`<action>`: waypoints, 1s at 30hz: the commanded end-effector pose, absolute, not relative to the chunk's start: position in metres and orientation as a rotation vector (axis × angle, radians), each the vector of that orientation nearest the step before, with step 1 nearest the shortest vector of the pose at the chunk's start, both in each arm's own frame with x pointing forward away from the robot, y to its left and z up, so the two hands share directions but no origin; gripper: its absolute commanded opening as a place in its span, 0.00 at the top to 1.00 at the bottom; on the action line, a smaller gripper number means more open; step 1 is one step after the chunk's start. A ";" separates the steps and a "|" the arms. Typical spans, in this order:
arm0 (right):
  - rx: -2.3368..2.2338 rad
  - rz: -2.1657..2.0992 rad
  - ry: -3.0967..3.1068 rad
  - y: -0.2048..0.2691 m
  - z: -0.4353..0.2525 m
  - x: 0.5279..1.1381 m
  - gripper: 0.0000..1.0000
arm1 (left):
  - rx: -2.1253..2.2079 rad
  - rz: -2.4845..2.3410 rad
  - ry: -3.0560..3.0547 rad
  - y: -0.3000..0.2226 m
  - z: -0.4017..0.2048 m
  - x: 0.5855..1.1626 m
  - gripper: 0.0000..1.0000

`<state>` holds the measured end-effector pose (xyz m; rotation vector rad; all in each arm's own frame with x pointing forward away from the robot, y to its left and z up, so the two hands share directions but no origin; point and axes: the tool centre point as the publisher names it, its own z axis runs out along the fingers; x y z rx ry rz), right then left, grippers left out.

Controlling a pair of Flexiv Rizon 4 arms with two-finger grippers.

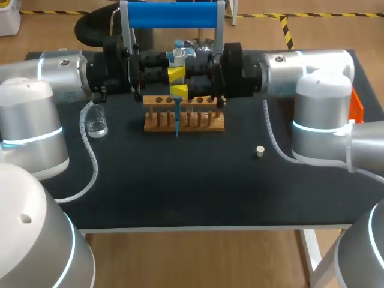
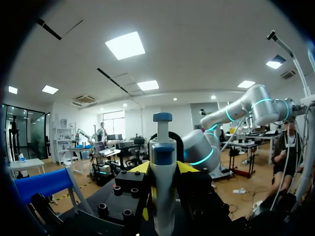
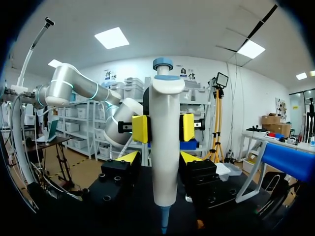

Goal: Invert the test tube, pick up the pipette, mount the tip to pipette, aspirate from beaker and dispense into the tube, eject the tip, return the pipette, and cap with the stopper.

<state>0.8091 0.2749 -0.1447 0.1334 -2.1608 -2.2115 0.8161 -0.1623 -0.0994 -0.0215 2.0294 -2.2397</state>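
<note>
Both arms meet near the far edge of the counter (image 1: pixel 180 186), packed in tight above the wooden rack (image 1: pixel 207 123). Open counter runs from the rack to the near edge. Left claw (image 2: pixel 163 169) is clamped on the pipette (image 3: pixel 165 147), pads (image 3: pixel 140 129) pressed to both sides, holding it upright. Right claw (image 3: pixel 160 158) sits lower on the same barrel, and its grip I cannot tell. The blue tip (image 1: pixel 177 122) points down at the rack, possibly touching it. The beaker (image 1: pixel 96 125) stands off to the left, and the stopper (image 1: pixel 260 151) is alone on the right.
</note>
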 end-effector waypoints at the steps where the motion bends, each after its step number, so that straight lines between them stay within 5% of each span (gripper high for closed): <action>1: 0.136 -2.214 -2.161 0.279 -0.144 0.808 0.53 | -0.020 -2.241 2.027 -0.163 -0.099 0.816 1.00; 13: 0.145 -2.219 -2.155 0.279 -0.143 0.808 0.64 | -0.020 -2.241 2.027 -0.163 -0.099 0.816 1.00; 16: 0.148 -2.221 -2.152 0.278 -0.142 0.808 0.82 | -0.020 -2.241 2.027 -0.163 -0.099 0.816 1.00; 17: 0.149 -2.222 -2.151 0.278 -0.142 0.808 1.00 | -0.020 -2.241 2.027 -0.163 -0.099 0.816 1.00; 26: 0.159 -2.223 -2.138 0.277 -0.142 0.807 1.00 | -0.020 -2.241 2.027 -0.163 -0.099 0.816 1.00; 27: 0.161 -2.222 -2.137 0.277 -0.142 0.808 1.00 | -0.020 -2.241 2.027 -0.163 -0.099 0.816 0.00; 30: 0.173 -2.217 -2.133 0.274 -0.143 0.807 1.00 | -0.020 -2.241 2.027 -0.163 -0.099 0.816 0.00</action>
